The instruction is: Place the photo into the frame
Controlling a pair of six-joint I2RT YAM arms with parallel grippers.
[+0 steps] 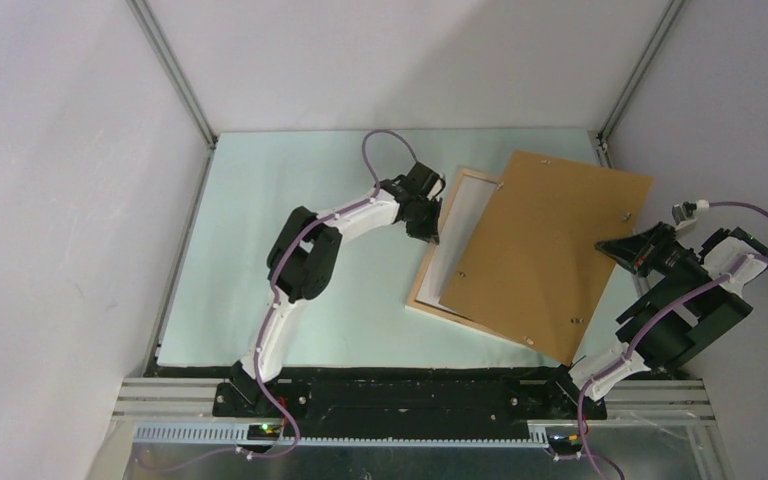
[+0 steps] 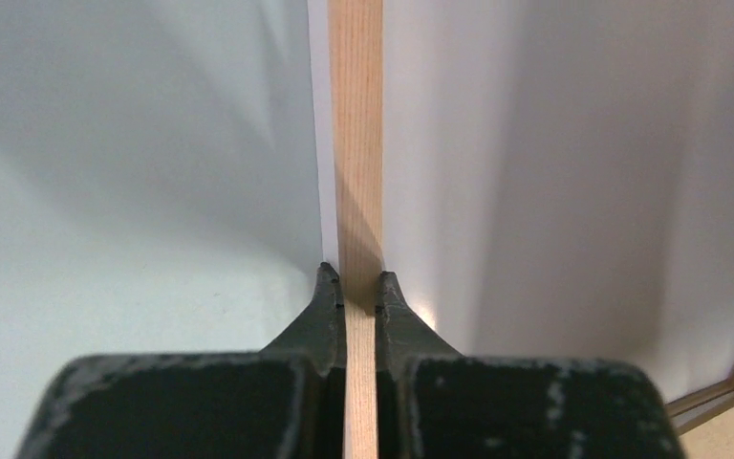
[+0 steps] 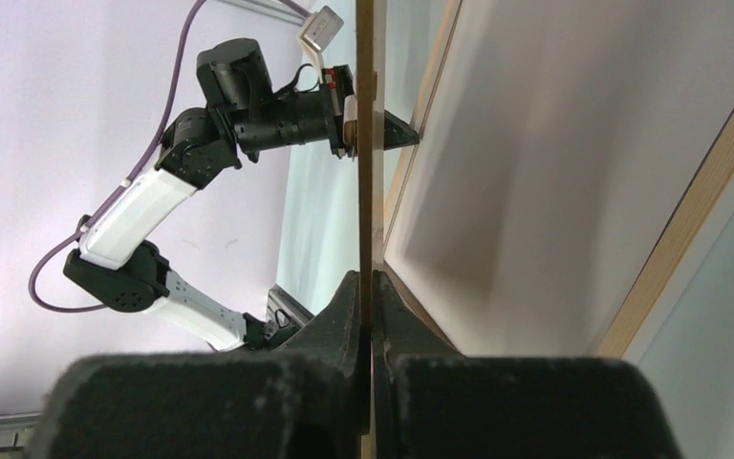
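The left gripper (image 2: 356,282) is clamped on the left rail of the frame (image 2: 356,143), which sits on the right half of the table with its long side running away from the robot. The right gripper (image 3: 367,282) pinches the brown backing board (image 1: 550,250), which overlaps the frame's right part. Only a white sheet (image 1: 460,235) shows inside the frame, and I cannot tell if it is the photo.

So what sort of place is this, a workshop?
Probably a robot test booth: left arm and right arm bolted to the table edge, plain white walls on metal posts all round.
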